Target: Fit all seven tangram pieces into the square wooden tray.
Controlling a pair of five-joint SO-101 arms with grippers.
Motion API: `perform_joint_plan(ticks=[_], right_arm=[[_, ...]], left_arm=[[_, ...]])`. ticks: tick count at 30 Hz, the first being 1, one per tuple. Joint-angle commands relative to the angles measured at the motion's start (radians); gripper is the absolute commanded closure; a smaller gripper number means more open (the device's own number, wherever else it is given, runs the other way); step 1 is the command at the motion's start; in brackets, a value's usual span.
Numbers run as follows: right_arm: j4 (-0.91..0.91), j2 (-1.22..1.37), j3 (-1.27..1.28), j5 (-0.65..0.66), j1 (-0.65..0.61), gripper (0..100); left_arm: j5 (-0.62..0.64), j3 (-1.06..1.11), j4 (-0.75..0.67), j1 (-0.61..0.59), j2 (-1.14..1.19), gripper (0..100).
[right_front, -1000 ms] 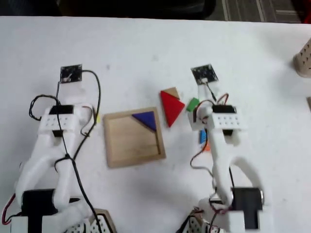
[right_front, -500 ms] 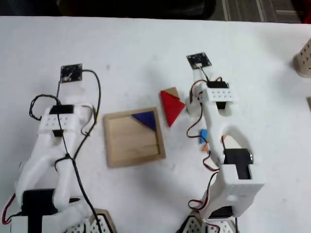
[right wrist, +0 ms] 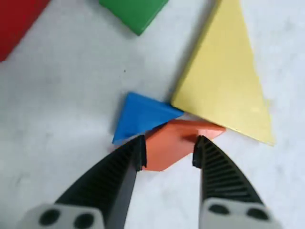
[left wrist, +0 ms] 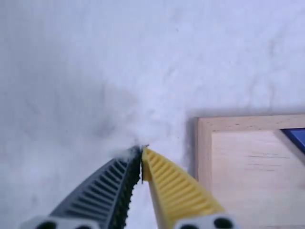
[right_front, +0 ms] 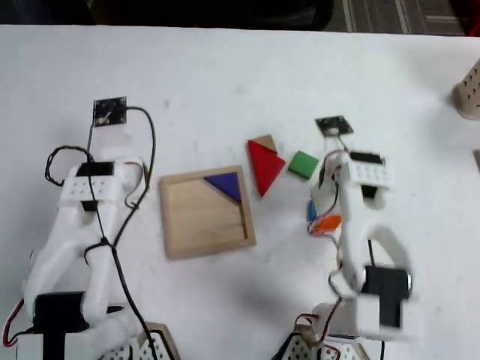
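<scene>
The square wooden tray (right_front: 196, 221) lies mid-table with a dark blue triangle (right_front: 225, 184) in its far right corner. To its right lie a red triangle (right_front: 264, 166), a tan piece (right_front: 265, 142) and a green square (right_front: 303, 164). My right gripper (right wrist: 167, 148) is open over an orange piece (right wrist: 174, 140) that overlaps a light blue triangle (right wrist: 140, 117), next to a yellow triangle (right wrist: 224, 81). The orange piece (right_front: 327, 223) shows under the right arm (right_front: 358, 180). My left gripper (left wrist: 142, 152) is shut on nothing and points at the table just off the tray's corner (left wrist: 204, 143).
The left arm (right_front: 94, 187) rests to the left of the tray, with black cables trailing over it. A pale wooden object (right_front: 469, 94) stands at the far right edge. Open white table lies beyond the pieces.
The right arm swung toward the far side, then came back to the right, uncovering the green square. The orange piece now shows more beneath it. The left arm has kept still.
</scene>
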Motion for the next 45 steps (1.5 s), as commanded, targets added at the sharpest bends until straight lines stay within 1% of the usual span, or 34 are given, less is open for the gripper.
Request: perform_joint_plan(ticks=[1, 4, 6, 7, 8, 9, 12, 13, 14, 22, 24, 26, 28, 30, 34, 42, 43, 45], right_arm=[[-0.058, -0.148, 0.109, 0.132, 0.012, 82.9], [-0.050, -0.153, 0.114, 0.216, 0.048, 82.9], [-0.041, -0.153, 0.115, 0.184, 0.085, 82.9], [-0.030, -0.150, 0.115, 0.137, 0.091, 82.9], [-0.018, -0.150, 0.115, 0.063, 0.091, 82.9], [-0.007, -0.150, 0.115, -0.046, 0.087, 82.9], [-0.016, -0.150, 0.114, -0.413, 0.021, 82.7], [-0.025, -0.150, 0.115, -0.493, 0.007, 82.7], [-0.035, -0.150, 0.115, -0.532, 0.002, 82.7], [-0.039, -0.143, 0.129, -0.545, 0.002, 82.6], [-0.088, -0.111, 0.147, -0.546, 0.002, 82.6], [-0.157, -0.056, 0.150, -0.578, 0.005, 82.6], [-0.188, 0.008, 0.117, -0.617, 0.013, 82.6], [-0.159, 0.058, 0.061, -0.641, 0.013, 82.6], [-0.104, 0.119, -0.011, -0.643, 0.012, 82.5], [-0.087, 0.139, -0.014, -0.637, 0.012, 83.0], [-0.087, 0.139, -0.008, -0.635, 0.012, 83.7], [-0.087, 0.136, 0.006, -0.632, 0.013, 88.3]], left_arm=[[0.002, -0.041, -0.021, -0.008, 0.002, 96], [0.002, -0.041, -0.021, -0.008, 0.002, 96], [0.002, -0.041, -0.021, -0.008, 0.002, 96], [0.002, -0.041, -0.021, -0.008, 0.004, 96], [0.002, -0.040, -0.021, -0.008, 0.004, 96], [0.000, -0.034, -0.023, -0.008, 0.004, 96], [0.000, -0.011, -0.071, -0.008, 0.002, 96], [0.000, -0.006, -0.078, -0.008, 0.002, 96], [0.000, -0.005, -0.080, -0.008, 0.002, 96], [0.000, -0.005, -0.078, -0.008, 0.002, 96], [0.000, -0.005, -0.078, -0.008, 0.002, 96], [0.000, 0.005, -0.083, -0.008, 0.002, 96], [0.000, 0.005, -0.084, -0.008, 0.002, 96], [0.000, 0.005, -0.084, -0.008, 0.002, 96], [0.000, 0.005, -0.081, -0.008, 0.002, 96], [0.000, 0.005, -0.083, -0.008, 0.002, 96], [0.000, 0.005, -0.083, -0.008, 0.002, 96], [0.000, 0.005, -0.084, -0.008, 0.002, 96]])
